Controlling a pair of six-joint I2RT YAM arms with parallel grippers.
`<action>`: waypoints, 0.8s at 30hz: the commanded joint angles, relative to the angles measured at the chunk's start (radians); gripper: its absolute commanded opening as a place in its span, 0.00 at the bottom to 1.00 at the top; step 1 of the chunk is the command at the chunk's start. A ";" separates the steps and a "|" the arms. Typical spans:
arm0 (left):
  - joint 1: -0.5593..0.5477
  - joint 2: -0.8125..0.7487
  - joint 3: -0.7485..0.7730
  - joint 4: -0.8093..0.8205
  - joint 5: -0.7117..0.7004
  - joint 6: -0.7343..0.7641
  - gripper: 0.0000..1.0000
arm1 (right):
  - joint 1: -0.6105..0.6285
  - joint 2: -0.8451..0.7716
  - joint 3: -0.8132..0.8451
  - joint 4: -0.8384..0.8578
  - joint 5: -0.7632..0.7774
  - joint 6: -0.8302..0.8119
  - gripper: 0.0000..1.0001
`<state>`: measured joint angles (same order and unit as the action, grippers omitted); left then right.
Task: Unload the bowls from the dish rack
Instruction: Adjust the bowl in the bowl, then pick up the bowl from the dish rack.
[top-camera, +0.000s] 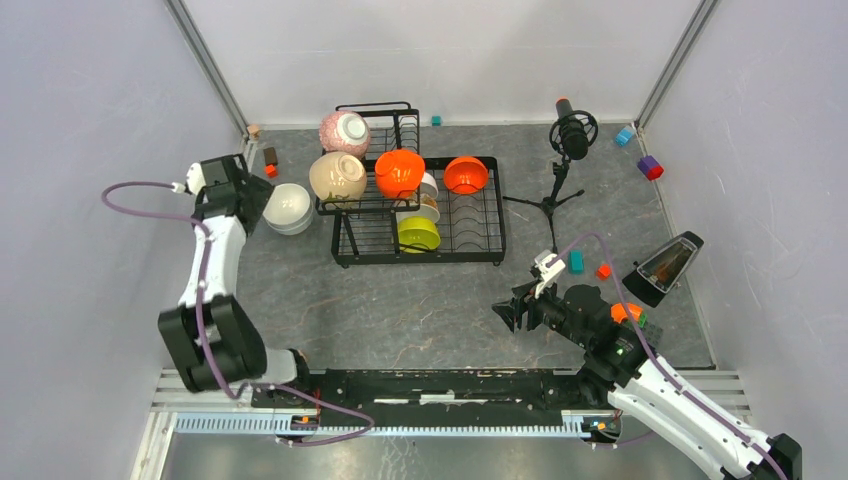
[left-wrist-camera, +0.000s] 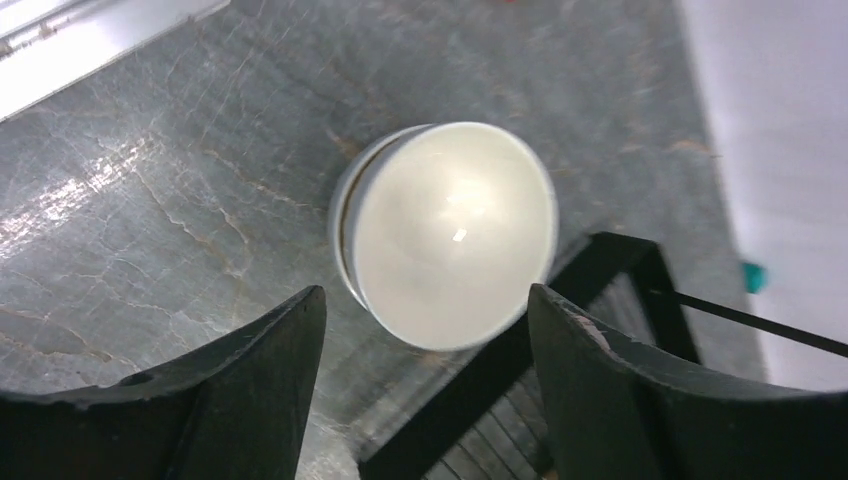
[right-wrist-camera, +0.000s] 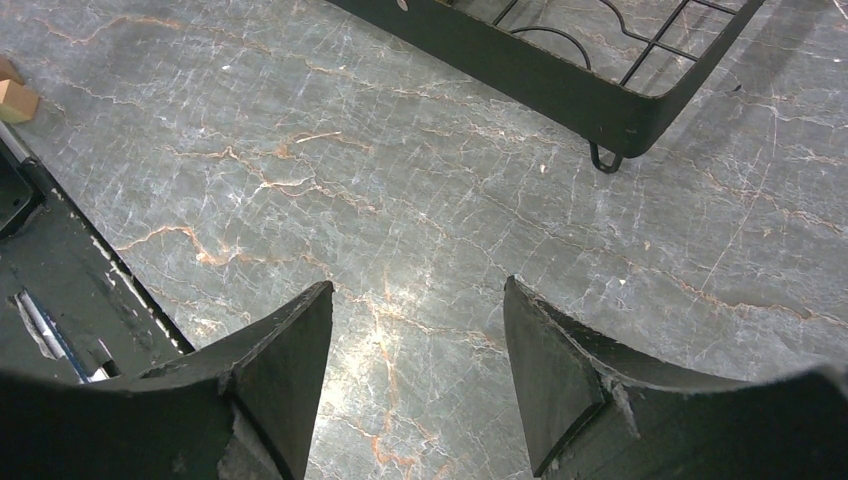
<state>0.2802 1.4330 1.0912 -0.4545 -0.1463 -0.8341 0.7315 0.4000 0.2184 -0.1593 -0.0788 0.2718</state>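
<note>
The black wire dish rack (top-camera: 420, 259) stands mid-table. Its raised shelf carries a pink-speckled bowl (top-camera: 345, 132), a beige bowl (top-camera: 337, 177) and an orange bowl (top-camera: 400, 172). In the lower tray sit a second orange bowl (top-camera: 466, 175), a lime green bowl (top-camera: 418, 234) and cream bowls (top-camera: 428, 196). Left of the rack, white bowls (top-camera: 288, 208) (left-wrist-camera: 445, 230) rest nested on the table. My left gripper (top-camera: 258, 203) (left-wrist-camera: 425, 295) is open just above them, holding nothing. My right gripper (top-camera: 510, 312) (right-wrist-camera: 418, 285) hangs open over bare table in front of the rack's corner (right-wrist-camera: 560, 80).
A black microphone tripod (top-camera: 565, 150) stands right of the rack. Small coloured blocks lie about: teal (top-camera: 576, 262), orange (top-camera: 603, 270), blue (top-camera: 624, 136), purple-red (top-camera: 650, 167), brown (top-camera: 268, 155). A black wedge-shaped object (top-camera: 665, 265) sits at the right wall.
</note>
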 joint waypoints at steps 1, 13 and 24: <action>-0.004 -0.215 0.034 -0.009 0.026 -0.040 0.83 | 0.003 -0.004 0.040 0.001 0.026 -0.011 0.70; -0.142 -0.682 -0.137 -0.014 0.040 0.134 0.95 | 0.002 0.052 0.158 0.153 0.154 0.035 0.75; -0.225 -0.827 -0.262 0.111 -0.042 0.199 1.00 | 0.000 0.416 0.358 0.417 0.317 0.091 0.75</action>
<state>0.0734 0.6090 0.8726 -0.4229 -0.1425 -0.7006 0.7315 0.7486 0.5369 0.0834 0.1341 0.3096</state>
